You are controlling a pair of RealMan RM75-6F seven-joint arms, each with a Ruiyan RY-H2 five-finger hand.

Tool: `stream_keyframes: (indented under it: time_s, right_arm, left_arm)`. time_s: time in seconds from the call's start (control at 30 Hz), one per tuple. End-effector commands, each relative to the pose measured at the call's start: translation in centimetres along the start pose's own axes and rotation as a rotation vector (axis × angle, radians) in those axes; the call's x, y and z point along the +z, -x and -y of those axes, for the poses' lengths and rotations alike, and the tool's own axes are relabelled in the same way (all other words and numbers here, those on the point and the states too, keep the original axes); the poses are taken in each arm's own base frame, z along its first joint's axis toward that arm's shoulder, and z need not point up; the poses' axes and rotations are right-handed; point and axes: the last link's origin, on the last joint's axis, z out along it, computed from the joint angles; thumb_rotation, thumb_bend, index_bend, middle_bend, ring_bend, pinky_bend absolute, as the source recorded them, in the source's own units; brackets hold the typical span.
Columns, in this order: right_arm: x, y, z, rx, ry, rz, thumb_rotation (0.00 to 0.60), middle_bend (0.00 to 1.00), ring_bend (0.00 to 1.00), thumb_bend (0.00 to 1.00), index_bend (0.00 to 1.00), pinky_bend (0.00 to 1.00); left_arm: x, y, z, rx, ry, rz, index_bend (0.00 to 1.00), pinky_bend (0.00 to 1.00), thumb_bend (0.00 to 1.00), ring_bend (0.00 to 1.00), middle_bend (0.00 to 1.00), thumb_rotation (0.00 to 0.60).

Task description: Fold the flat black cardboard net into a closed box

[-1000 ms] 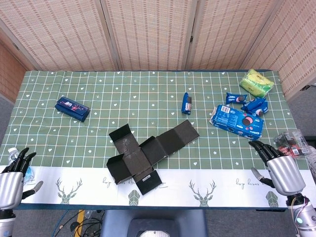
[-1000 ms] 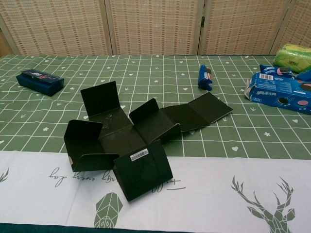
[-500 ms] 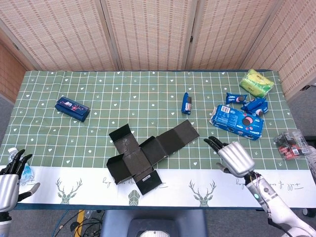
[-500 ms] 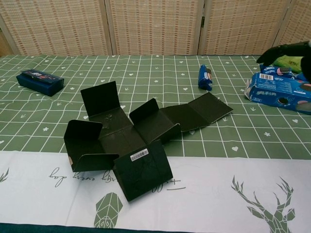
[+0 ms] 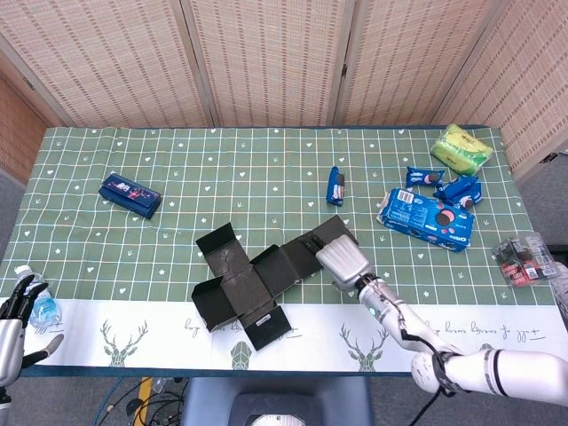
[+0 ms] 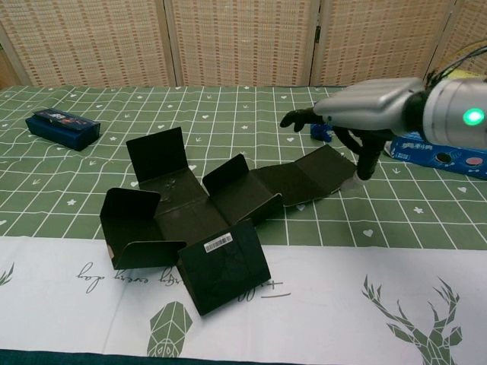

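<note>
The black cardboard net [image 5: 257, 280] lies spread on the table near the front edge, with several flaps partly raised. In the chest view the net [image 6: 205, 220] shows a barcode sticker on its front panel. My right hand [image 5: 342, 262] hovers over the far end of the long right flap [image 6: 319, 171]. In the chest view this right hand [image 6: 350, 114] holds nothing: its fingers reach out to the left and the thumb points down at the flap's edge. My left hand [image 5: 11, 312] hovers well above the table's front left corner, fingers apart, far from the net.
A dark blue box [image 5: 130, 195] lies at the left. A small blue pack [image 5: 335, 185], a blue biscuit package [image 5: 424, 216], blue snack packs [image 5: 444, 184] and a yellow-green packet [image 5: 461, 147] fill the right back. A water bottle [image 5: 42, 311] lies by my left hand.
My right hand has swept left from the table's right edge to above the net's long flap. My left hand has shifted slightly at the corner. The net has not moved.
</note>
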Motion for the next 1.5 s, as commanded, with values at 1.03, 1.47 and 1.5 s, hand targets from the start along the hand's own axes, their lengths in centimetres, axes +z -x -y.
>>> stream_keyframes:
  time_s: [1.03,1.47,1.5]
  right_arm:
    - [9.6,1.5,4.4,-0.279,0.013,0.171,0.6,0.09,0.64,0.19,0.0,0.82]
    - [8.9,1.9,4.2,-0.292,-0.001,0.192,0.6,0.09,0.64,0.16,0.0,0.82]
    - [8.9,2.0,4.2,-0.29,0.001,0.192,0.6,0.09,0.64,0.16,0.0,0.82]
  left_arm:
    - [0.1,1.1,1.2,-0.037,-0.036,0.037,0.17,0.41,0.11,0.23,0.1,0.6]
    - [0.0,1.1,1.3,-0.046,-0.04,0.037,0.17,0.41,0.11,0.22,0.1,0.6]
    - [0.0,1.2,1.3,-0.046,-0.039,0.039,0.17,0.41,0.11,0.22,0.1,0.6]
